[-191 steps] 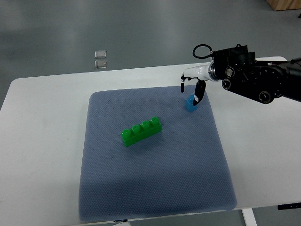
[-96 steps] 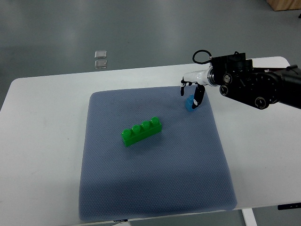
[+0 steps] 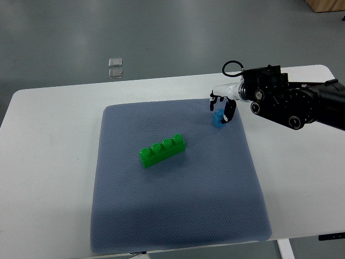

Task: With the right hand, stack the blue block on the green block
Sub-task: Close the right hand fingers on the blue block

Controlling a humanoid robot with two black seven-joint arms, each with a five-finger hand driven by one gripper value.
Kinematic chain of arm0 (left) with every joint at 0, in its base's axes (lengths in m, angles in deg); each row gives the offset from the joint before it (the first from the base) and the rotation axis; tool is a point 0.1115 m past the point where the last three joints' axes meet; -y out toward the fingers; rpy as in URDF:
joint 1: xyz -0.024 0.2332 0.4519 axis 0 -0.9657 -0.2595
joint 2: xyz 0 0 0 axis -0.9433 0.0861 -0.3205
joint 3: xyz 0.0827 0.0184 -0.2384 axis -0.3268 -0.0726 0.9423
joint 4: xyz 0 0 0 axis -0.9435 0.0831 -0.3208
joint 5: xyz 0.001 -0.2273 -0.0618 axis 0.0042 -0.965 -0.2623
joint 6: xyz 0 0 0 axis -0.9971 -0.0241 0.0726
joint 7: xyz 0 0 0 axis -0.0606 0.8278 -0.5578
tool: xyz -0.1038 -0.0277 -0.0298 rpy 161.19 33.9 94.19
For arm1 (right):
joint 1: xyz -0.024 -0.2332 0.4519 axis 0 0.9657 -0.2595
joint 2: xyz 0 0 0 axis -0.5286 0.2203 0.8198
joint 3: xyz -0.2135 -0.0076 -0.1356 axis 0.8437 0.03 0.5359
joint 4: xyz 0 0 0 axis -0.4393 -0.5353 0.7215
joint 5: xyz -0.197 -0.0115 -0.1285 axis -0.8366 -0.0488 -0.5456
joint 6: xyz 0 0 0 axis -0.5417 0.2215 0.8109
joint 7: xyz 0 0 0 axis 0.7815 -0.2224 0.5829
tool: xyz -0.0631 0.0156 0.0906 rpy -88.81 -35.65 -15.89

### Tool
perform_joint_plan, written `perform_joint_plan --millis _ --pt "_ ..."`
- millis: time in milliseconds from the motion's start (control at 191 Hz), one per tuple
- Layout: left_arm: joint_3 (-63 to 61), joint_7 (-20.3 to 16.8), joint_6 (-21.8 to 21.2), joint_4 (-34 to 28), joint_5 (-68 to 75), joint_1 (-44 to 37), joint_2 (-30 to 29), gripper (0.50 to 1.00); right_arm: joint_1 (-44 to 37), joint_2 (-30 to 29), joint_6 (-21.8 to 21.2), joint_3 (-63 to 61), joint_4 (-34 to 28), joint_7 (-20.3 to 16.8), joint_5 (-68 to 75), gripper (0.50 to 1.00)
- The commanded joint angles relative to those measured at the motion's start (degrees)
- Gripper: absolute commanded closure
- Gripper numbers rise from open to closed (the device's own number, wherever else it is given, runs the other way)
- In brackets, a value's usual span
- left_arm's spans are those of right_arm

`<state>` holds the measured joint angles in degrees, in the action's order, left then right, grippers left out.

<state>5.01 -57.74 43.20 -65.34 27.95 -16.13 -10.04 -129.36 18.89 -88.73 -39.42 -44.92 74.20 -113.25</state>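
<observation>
since the earlier frames the blue block has stayed in about the same spot on the mat, and the right hand has come down a little, the arm now sitting a little lower at the right edge of the frame.

the blue block is in the upper right part of the blue-grey mat, close to its top right corner, with the dark fingers curled around its right side and top. they are still open around it, not yet closed on it.

it looks like a small, rigid plastic brick: light, stiff, smooth-sided and a bit slippery, so a hold across two opposite flat sides, low enough to leave the underside free, should serve best. too light a pinch could let it twist or pop out.

the green block, a long four-stud brick, lies tilted near the mat's centre, well apart from the blue one, down and to the left. its studs face up, so the blue block would need to come down squarely on them.

the mat covers the middle of the white table. the left arm is not in view.
</observation>
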Motion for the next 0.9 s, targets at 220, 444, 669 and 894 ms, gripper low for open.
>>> perform_joint_plan --millis 220,444,669,894 --pt "0.0 0.0 0.01 -0.05 0.0 0.0 0.0 0.5 0.6 0.0 -0.6 -0.24 0.05 0.26 -0.78 0.703" --pt "0.0 0.0 0.01 0.04 0.0 0.0 0.0 0.5 0.69 0.09 -0.51 -0.33 -0.03 0.35 -0.78 0.74" --pt "0.0 0.0 0.01 -0.05 0.0 0.0 0.0 0.5 1.04 0.09 -0.6 -0.15 -0.03 0.53 -0.87 0.773" --pt "0.0 0.0 0.01 -0.05 0.0 0.0 0.0 0.5 1.22 0.09 -0.42 -0.15 -0.03 1.05 -1.75 0.795"
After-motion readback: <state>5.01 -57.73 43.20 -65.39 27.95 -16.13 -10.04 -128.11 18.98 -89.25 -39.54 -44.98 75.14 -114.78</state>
